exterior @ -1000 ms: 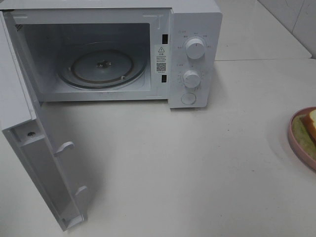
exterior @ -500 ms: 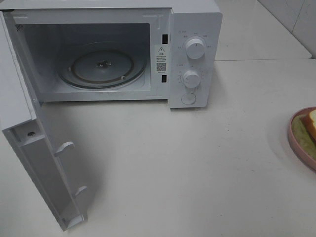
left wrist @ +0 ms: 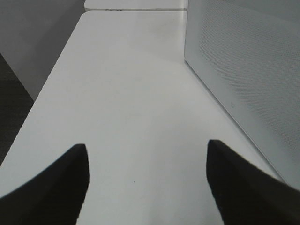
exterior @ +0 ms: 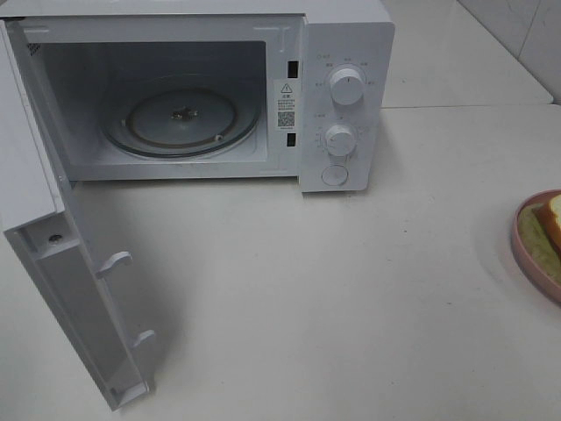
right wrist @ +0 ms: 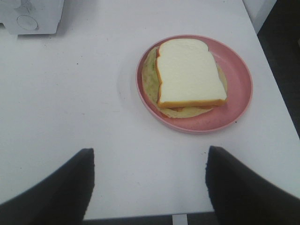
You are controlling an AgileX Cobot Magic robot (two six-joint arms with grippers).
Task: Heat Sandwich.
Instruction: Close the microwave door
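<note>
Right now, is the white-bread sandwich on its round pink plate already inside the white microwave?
No. The glass turntable in the open white microwave is bare; the sandwich sits on its pink plate on the table.

A white table bears a white microwave, door swung open, and a pink plate resting ahead of the right gripper's fingers, apart from them.

Your left gripper shows both dark fingers at lower frame, jaws spread wide, nothing between; your right gripper likewise spread, empty, lower frame.
</note>
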